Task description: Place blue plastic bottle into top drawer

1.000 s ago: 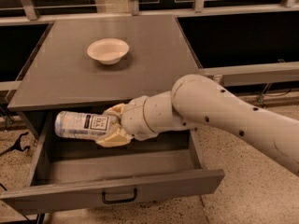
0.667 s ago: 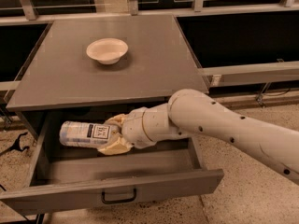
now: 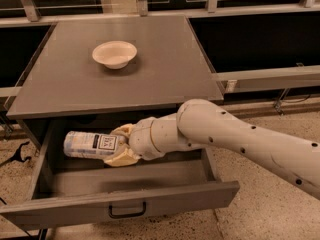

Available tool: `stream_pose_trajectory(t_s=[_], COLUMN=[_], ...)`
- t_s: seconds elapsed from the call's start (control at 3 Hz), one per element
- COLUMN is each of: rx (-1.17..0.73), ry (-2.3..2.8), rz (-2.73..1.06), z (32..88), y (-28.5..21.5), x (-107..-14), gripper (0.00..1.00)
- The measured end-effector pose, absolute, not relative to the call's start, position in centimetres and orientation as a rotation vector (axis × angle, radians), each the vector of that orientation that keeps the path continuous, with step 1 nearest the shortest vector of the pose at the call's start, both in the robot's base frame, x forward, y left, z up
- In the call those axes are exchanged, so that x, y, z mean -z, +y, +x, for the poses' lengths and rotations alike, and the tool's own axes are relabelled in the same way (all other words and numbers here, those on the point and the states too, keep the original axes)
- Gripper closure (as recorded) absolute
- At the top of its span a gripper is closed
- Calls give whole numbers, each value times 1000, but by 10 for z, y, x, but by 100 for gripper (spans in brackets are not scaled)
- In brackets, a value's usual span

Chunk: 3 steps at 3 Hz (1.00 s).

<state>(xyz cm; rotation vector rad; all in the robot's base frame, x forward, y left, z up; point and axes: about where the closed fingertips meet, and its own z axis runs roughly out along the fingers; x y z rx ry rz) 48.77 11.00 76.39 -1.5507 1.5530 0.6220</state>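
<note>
Top drawer [image 3: 165, 200] is open below the desk [image 3: 165, 81]. Your gripper [image 3: 119, 145] is inside it, left of centre, with its jaws clamped on the blue plastic bottle [image 3: 87, 144], which is held on its side. I can't tell whether the bottle touches the drawer floor. Left to do, by my read: release the bottle and withdraw.

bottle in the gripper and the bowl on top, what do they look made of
The blue plastic bottle, held sideways by the gripper inside the open top drawer, looks like plastic with a pale printed label. The bowl looks matte off-white, ceramic or plastic; I cannot tell which.
</note>
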Motion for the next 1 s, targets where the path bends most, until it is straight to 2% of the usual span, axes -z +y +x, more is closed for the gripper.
stream_pose_trajectory(t_s=[1.0], rx=[-642], ry=[1570], rz=[-1575], z=[514], y=[125], x=[-721], gripper=[100])
